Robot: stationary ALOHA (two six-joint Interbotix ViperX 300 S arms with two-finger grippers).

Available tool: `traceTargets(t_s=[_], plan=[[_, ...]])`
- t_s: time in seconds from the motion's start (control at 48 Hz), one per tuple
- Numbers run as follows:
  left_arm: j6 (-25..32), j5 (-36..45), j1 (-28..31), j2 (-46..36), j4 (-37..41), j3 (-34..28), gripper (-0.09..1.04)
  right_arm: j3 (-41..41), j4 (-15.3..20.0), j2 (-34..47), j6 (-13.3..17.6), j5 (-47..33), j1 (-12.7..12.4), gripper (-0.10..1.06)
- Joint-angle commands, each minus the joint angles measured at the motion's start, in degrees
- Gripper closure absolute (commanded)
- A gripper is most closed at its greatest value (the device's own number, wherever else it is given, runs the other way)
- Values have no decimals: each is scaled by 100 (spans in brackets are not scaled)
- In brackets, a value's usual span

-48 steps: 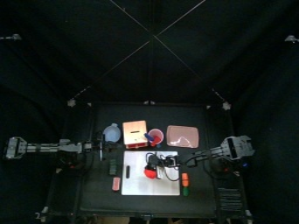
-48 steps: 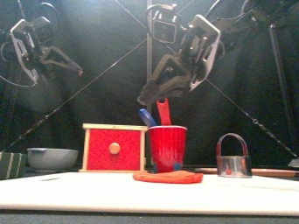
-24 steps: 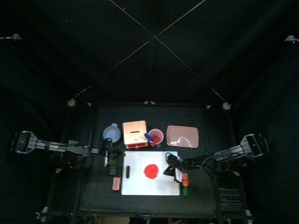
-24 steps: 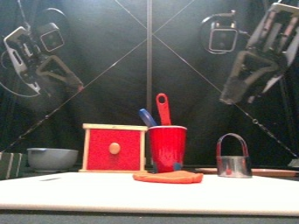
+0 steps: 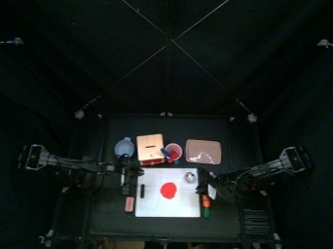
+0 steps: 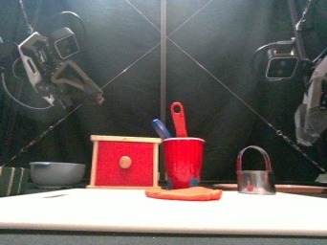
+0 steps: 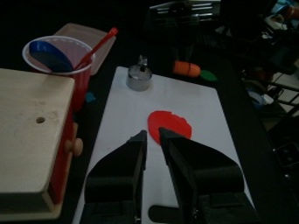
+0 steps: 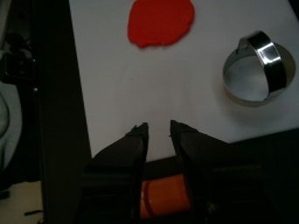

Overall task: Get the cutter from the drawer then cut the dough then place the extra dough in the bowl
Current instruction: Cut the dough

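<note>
A flat red dough disc (image 5: 166, 191) lies on the white cutting board (image 5: 146, 205). The round metal cutter (image 5: 190, 177) stands upright on the board's right side, with nothing holding it (image 6: 255, 172). My left gripper (image 5: 127, 173) hangs at the board's left edge, high above the table (image 6: 87, 91). Its jaws (image 7: 156, 137) are open and empty over the board, with the dough (image 7: 172, 122) beyond them. My right gripper (image 5: 224, 179) is off the board's right edge, raised (image 6: 311, 100). It is open and empty (image 8: 160, 127), with the dough (image 8: 162, 21) and the cutter (image 8: 254, 66) ahead.
Behind the board stand the blue-grey bowl (image 5: 125, 148), the wooden box (image 5: 150, 145) with its red drawer front (image 6: 125, 163) shut, the red cup (image 5: 170, 152) with toy knives, and the pink tray (image 5: 204, 150). Small toy foods (image 5: 205, 201) lie at the board's right edge, another (image 5: 129, 205) at its left.
The right gripper let go of the cutter on the board and drew back to the right and up. The left arm stayed at the board's left edge. Both sets of jaws opened.
</note>
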Motion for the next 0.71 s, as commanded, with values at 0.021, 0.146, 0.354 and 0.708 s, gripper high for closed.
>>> traceTargets(t_s=[0.021,0.146,0.354,0.708], plan=[[0,-62,-9,176,-105,-220,32,18,-492,-88,9,-35,-466,21],[18,-62,-9,387,-281,-343,32,18,-1002,-88,18,-26,-782,12],[18,-79,18,615,-316,-475,32,176,-1661,-105,18,-35,-1222,4],[18,-255,18,905,-360,-580,32,149,-2118,-105,9,-396,-1503,5]])
